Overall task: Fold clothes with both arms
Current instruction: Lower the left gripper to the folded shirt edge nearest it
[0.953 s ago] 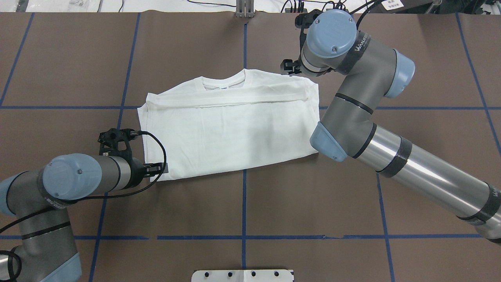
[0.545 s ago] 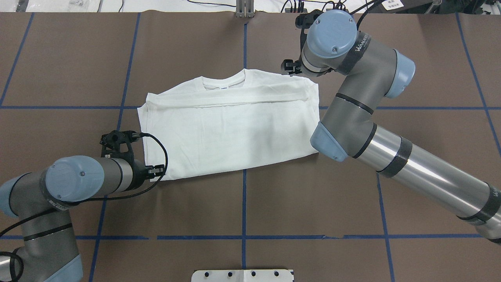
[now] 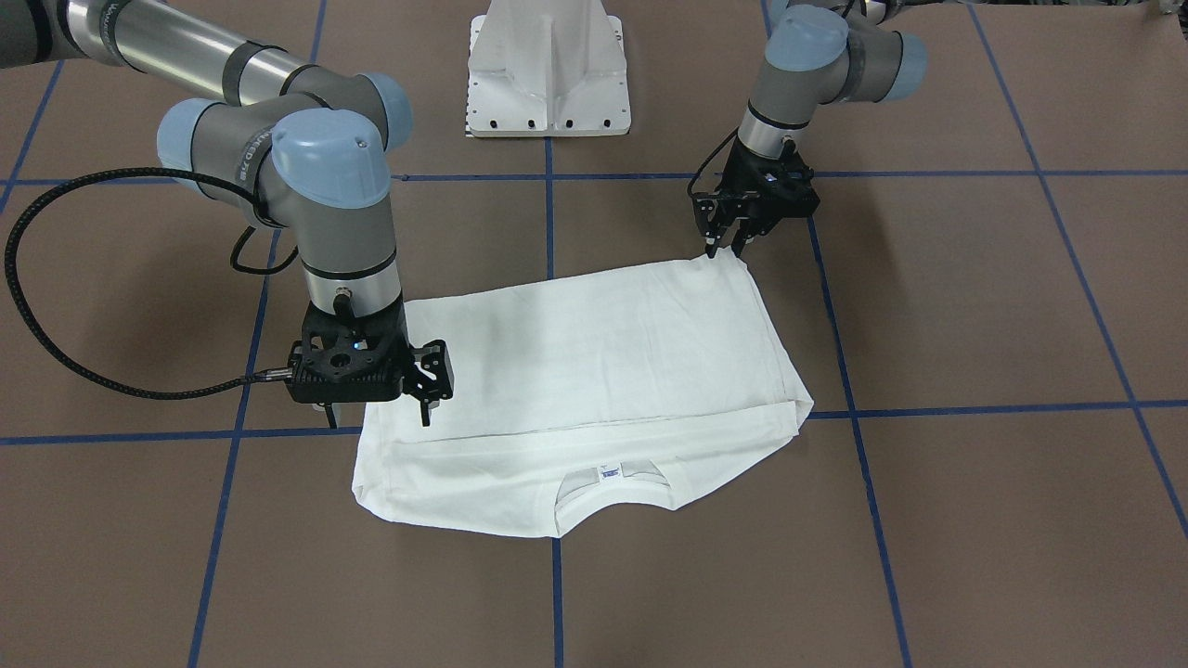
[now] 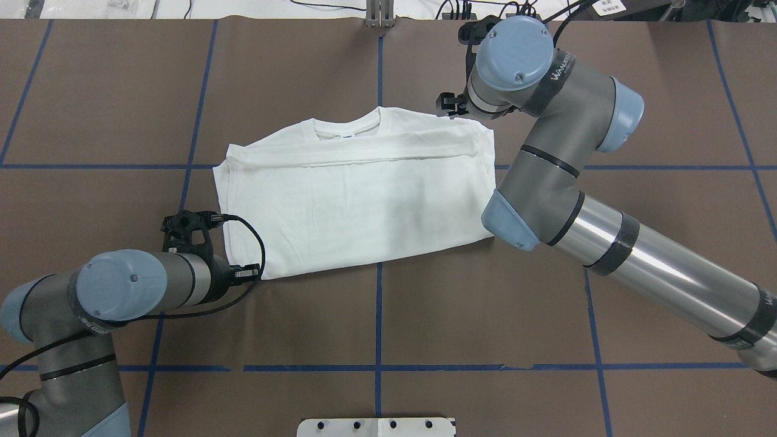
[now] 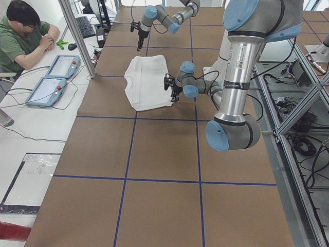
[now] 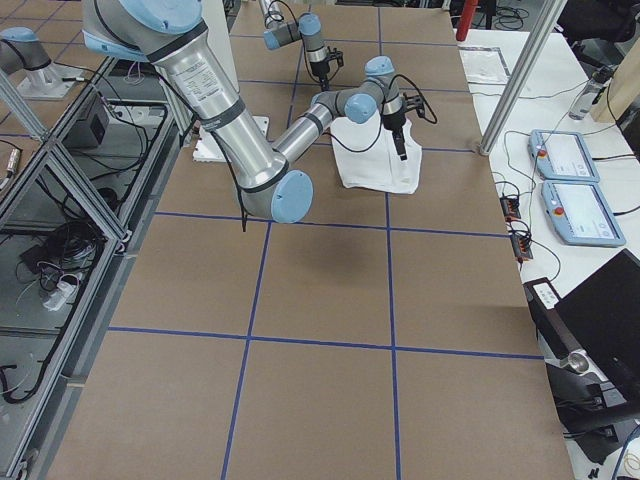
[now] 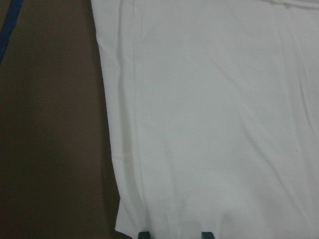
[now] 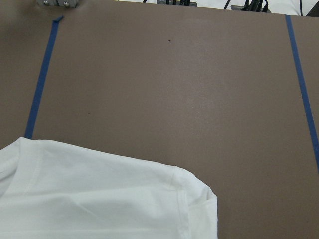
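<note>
The folded white T-shirt (image 4: 358, 200) lies flat in the middle of the desk (image 4: 485, 315), its collar toward the far edge. The left gripper (image 3: 725, 250), fingers parted, hangs at the shirt's near left hem corner. The right gripper (image 3: 379, 417), spread wide, straddles the far right shoulder edge.

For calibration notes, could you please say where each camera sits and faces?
Front-facing: across table, facing robot; right arm, left arm, pedestal base.
Overhead: behind robot, looking down; both arms.
Exterior left: table's left end; left arm near.
Exterior right: right end; right arm near.
Left wrist: onto T-shirt; own fingertips.
Right wrist: T-shirt corner, table; robot unseen.
Front-facing and overhead share the collar.
</note>
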Controlling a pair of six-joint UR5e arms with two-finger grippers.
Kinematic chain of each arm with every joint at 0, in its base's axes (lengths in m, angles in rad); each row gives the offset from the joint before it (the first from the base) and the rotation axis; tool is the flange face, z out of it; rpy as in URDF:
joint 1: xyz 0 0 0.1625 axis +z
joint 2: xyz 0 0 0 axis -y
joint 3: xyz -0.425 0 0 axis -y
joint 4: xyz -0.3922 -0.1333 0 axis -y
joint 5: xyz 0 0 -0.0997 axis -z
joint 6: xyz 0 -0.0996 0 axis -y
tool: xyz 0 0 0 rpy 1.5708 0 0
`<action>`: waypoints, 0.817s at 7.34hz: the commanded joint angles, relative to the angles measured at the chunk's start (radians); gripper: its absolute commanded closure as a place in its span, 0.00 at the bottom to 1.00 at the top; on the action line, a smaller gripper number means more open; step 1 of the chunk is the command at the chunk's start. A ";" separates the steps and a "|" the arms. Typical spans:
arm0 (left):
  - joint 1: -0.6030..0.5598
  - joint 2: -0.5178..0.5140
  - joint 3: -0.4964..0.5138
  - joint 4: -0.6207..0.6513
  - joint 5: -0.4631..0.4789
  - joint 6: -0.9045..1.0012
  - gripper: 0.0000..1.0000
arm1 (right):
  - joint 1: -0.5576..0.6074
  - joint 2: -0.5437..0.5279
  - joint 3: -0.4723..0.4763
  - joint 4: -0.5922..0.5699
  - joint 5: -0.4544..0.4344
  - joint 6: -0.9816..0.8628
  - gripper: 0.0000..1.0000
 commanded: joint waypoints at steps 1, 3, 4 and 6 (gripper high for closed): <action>0.002 0.003 0.000 0.000 0.000 0.002 1.00 | 0.000 0.000 0.000 0.000 0.000 0.000 0.00; -0.006 0.015 -0.011 0.002 0.000 0.016 1.00 | 0.000 0.000 0.000 0.000 0.000 0.002 0.00; -0.012 0.035 -0.011 0.002 -0.005 0.051 1.00 | 0.000 0.000 -0.002 0.000 0.000 0.002 0.00; -0.110 0.067 -0.001 0.002 0.000 0.198 1.00 | -0.002 0.000 -0.002 0.000 0.000 0.008 0.00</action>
